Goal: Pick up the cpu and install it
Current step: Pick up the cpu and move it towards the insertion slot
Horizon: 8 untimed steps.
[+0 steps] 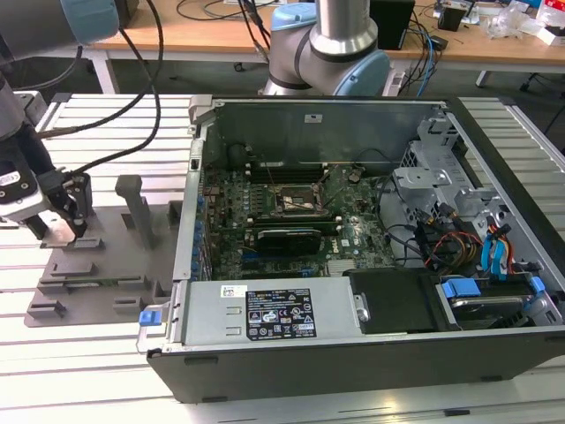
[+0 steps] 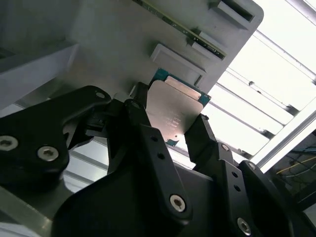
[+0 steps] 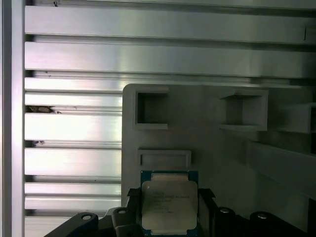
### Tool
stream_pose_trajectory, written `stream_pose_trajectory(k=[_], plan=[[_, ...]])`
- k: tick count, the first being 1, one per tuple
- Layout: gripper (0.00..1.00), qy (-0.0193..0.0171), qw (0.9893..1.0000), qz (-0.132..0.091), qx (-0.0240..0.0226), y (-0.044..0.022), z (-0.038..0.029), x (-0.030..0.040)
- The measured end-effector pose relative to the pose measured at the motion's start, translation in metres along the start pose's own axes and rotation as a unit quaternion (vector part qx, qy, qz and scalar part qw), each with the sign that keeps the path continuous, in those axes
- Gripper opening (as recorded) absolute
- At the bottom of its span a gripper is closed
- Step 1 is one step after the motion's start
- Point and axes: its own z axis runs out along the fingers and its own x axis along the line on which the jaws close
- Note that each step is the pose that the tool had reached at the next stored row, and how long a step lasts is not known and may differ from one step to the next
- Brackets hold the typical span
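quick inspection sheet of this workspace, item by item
surface: slatted metal table with a grey tray on it
job's things: cpu over the tray; socket sits apart in the open case
clutter: a green memory stick in the tray's holders
grippers: gripper shut on the cpu's two opposite edges
cables: black cables loop over the table; coloured wires inside the case
surroundings: wooden desk behind, with gear on it

First wrist view: I see the cpu [image 3: 169, 205] cut off by the picture's edge. Second wrist view: fingers [image 2: 198, 137] of the gripper [image 2: 170, 121] clamp it, hiding two sides.
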Motion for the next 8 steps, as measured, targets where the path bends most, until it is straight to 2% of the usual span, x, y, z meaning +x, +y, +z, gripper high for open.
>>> stream_pose_trajectory(k=[3, 4, 6, 8], plan=[[0.55, 0.0, 1.0, 0.0, 0.0, -0.0001, -0.0055, -0.0002], [0.55, 0.0, 1.0, 0.0, 0.0, -0.0003, -0.0103, -0.0003], [0.55, 0.0, 1.0, 0.0, 0.0, -0.0004, -0.0137, -0.0004], [0.55, 0.0, 1.0, 0.0, 0.0, -0.0006, -0.0203, -0.0006]])
